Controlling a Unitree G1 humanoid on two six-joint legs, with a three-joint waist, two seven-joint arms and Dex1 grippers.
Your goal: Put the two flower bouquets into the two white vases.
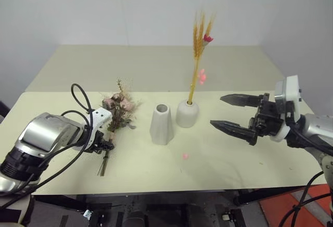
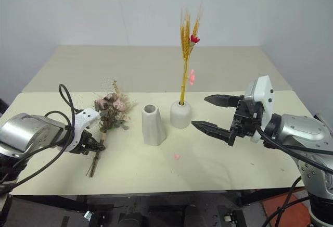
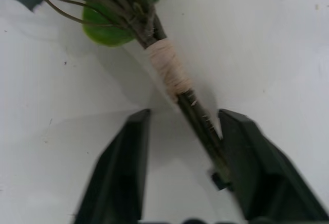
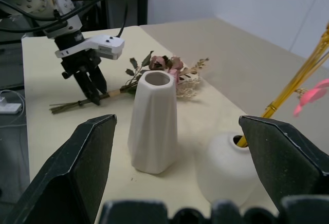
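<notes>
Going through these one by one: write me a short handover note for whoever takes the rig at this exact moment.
Left gripper: down at the table, fingers straddling the rose bouquet's stems just below the tie; jaws not fully closed, so treat the bunch as not yet gripped.
Right gripper: open, empty, held level to the right of the vases.
Done: the wheat bouquet stands upright in the short round vase.
Left: the rose bouquet lies flat on the table, left of the tall faceted vase, which is empty. Close on the stems, lift, and feed them into that vase.
A loose pink petal lies in front of the vases; ignore it.
</notes>
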